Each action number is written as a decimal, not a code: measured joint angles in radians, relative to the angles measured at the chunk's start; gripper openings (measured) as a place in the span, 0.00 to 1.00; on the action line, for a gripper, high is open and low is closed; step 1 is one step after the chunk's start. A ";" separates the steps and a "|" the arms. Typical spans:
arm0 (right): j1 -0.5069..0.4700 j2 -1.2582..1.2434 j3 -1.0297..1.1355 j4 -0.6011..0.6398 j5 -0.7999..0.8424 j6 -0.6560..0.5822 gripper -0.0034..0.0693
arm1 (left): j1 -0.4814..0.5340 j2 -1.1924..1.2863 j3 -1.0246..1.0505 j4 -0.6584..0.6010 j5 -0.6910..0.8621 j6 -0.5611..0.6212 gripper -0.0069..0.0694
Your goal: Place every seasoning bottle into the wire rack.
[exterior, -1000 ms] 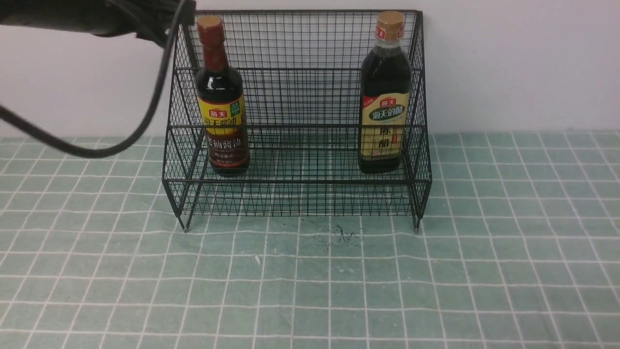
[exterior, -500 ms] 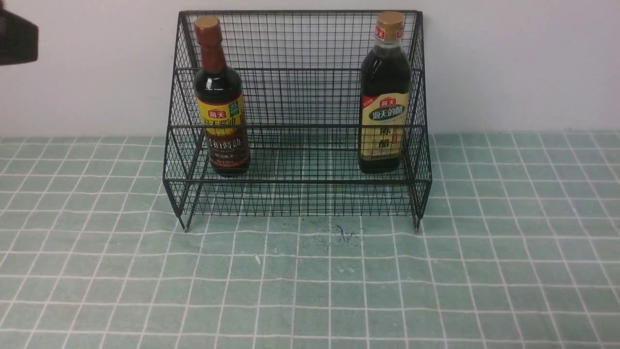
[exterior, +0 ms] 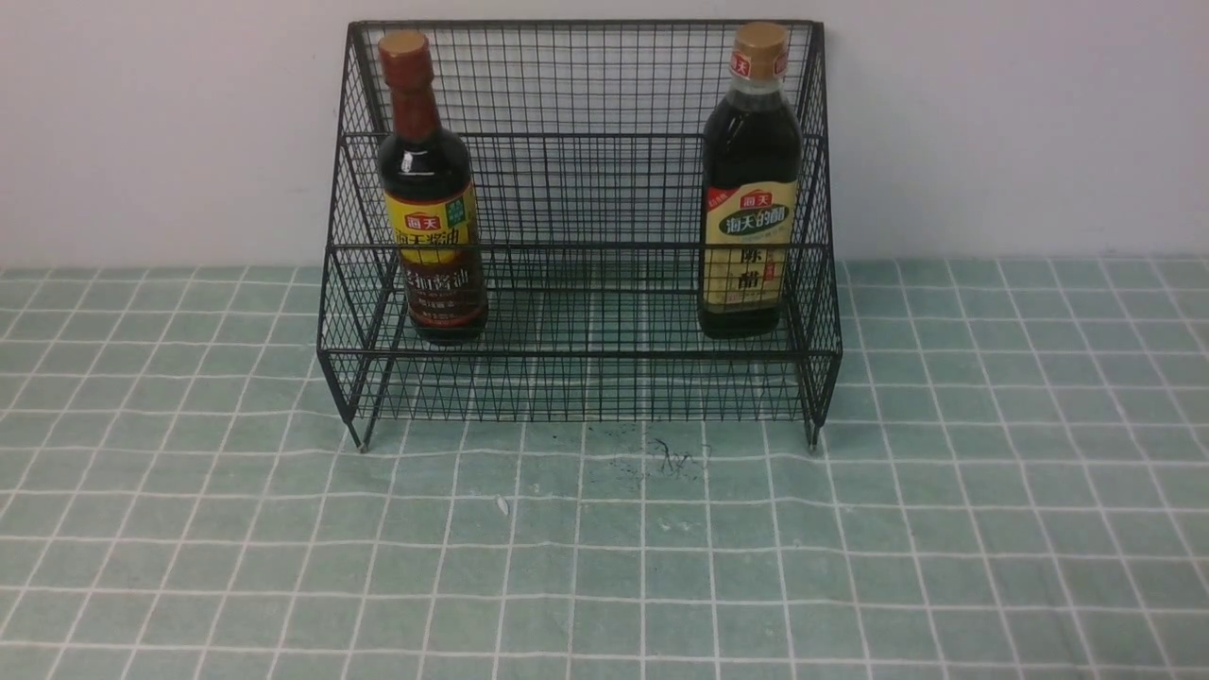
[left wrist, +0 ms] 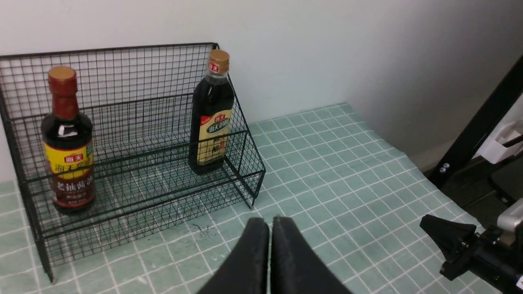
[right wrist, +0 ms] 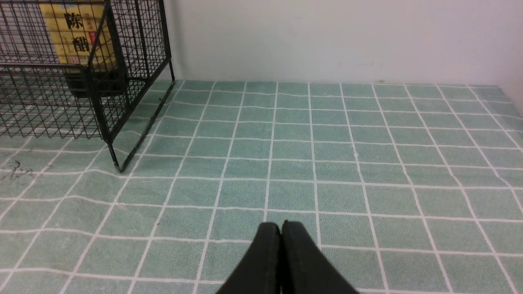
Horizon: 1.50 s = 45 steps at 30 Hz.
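Left claw: the left gripper (left wrist: 269,222) has its jaws pressed together with nothing between them, hanging above the checked tablecloth (left wrist: 327,171), out in front of the wire rack (left wrist: 135,185).
Right claw: the right gripper (right wrist: 281,228) is likewise closed and empty, low over the cloth, with the rack's near corner leg ahead of it and off to one side.
Red-necked bottle: the red-necked bottle (exterior: 430,198) stands upright inside the rack at its left end, far ahead of the left claw.
Tan-capped bottle: the tan-capped bottle (exterior: 751,189) stands upright inside at the right end, near the sloped side wall; the right wrist view shows only its label and base through the mesh.
Task standing: both bottles are in, so the job looks done.
Risk: any fresh reach toward the rack could catch the low front rail or a side wire, shove the rack and topple a tall, narrow bottle.
Second risk: the rack stands on thin legs over wrinkled cloth; dragging the cloth may rock it, though how firmly it sits is hard to judge from here.
Edges: the wall is close behind the rack; the table edge lies beyond the left claw, toward the other arm.
Open room: bare cloth spreads around both claws, so retreating is the safest course.
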 joint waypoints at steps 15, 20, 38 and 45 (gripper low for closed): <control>0.000 0.000 0.000 0.000 0.000 -0.006 0.03 | 0.030 -0.019 0.097 0.303 -0.131 0.132 0.08; 0.000 0.000 0.000 0.000 0.000 -0.007 0.03 | 0.107 -0.179 0.420 0.315 -0.330 0.122 0.08; 0.000 0.000 0.000 0.000 0.000 -0.008 0.03 | 0.203 -0.685 1.467 0.310 -0.816 0.106 0.08; 0.000 0.000 0.000 0.000 0.000 -0.008 0.03 | 0.203 -0.686 1.467 0.310 -0.811 0.105 0.08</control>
